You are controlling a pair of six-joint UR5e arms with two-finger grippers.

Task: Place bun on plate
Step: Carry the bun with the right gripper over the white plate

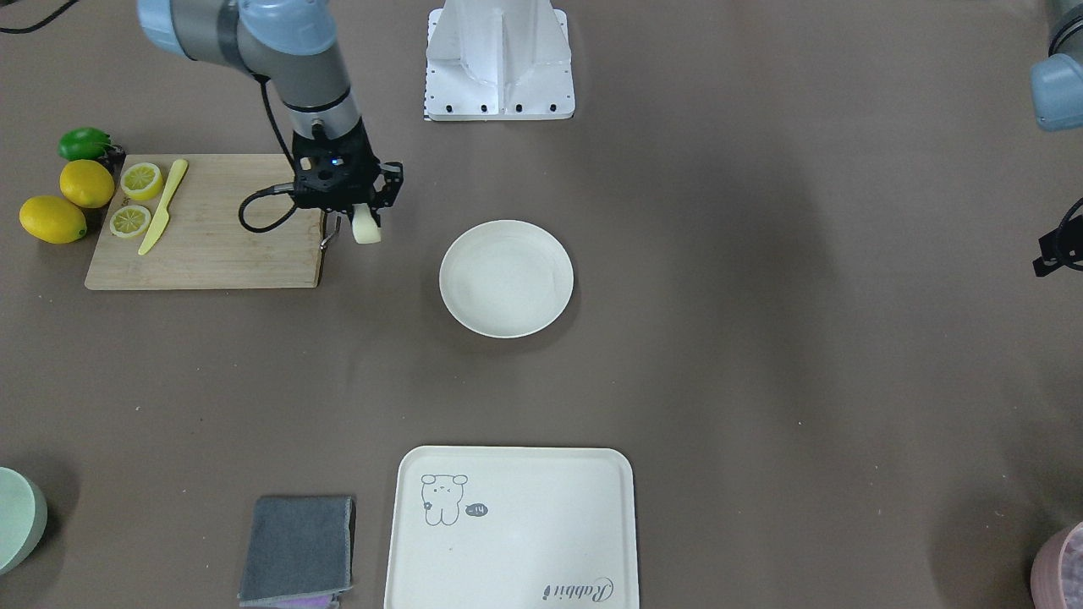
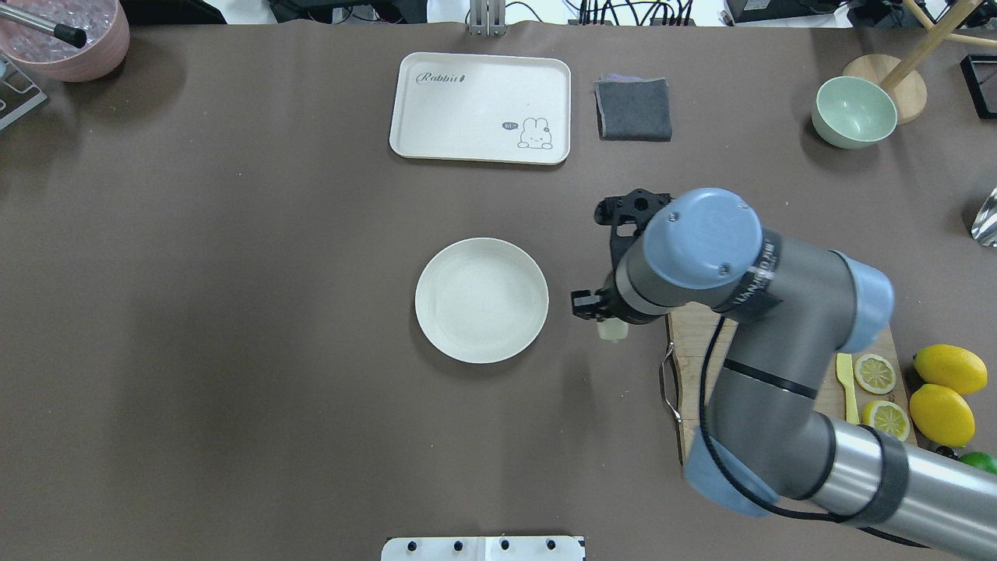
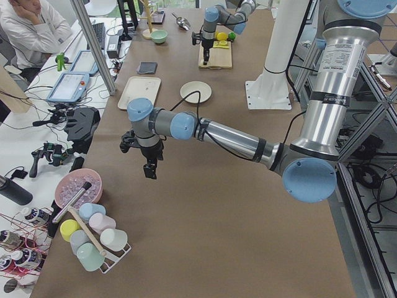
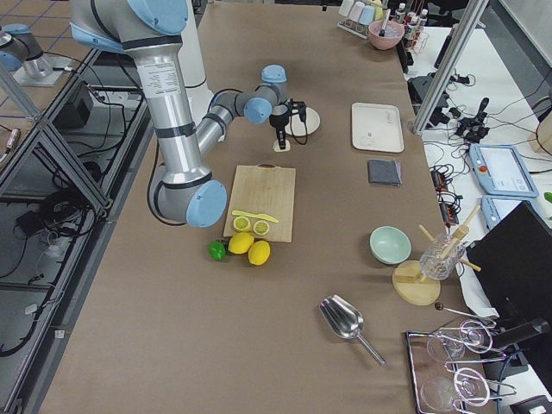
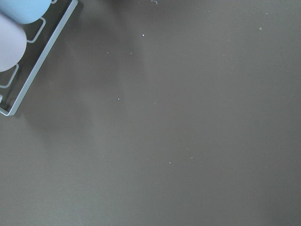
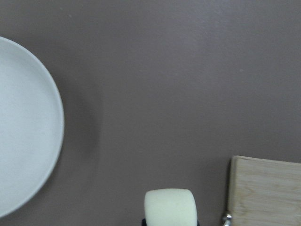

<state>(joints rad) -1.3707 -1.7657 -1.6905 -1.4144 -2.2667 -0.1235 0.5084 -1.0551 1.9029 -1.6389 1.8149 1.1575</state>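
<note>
My right gripper point(image 1: 367, 218) is shut on the bun point(image 1: 366, 226), a small pale cream chunk. It hangs above the brown table between the cutting board's corner and the plate point(image 1: 506, 278). The plate is round, off-white and bare. In the overhead view the bun point(image 2: 613, 329) peeks out under the wrist, a short way right of the plate point(image 2: 481, 300). The right wrist view has the bun point(image 6: 170, 207) at the bottom edge and the plate's rim point(image 6: 51, 127) at the left. My left gripper point(image 3: 149, 166) hovers over bare table far from the plate; I cannot tell its state.
A wooden cutting board point(image 1: 211, 245) carries two lemon halves point(image 1: 141, 180) and a yellow knife point(image 1: 163, 207), with whole lemons point(image 1: 52, 219) beside it. A cream tray point(image 1: 512, 529), a grey cloth point(image 1: 298, 548), a green bowl point(image 2: 854, 111) and a pink bowl point(image 2: 66, 35) lie farther off.
</note>
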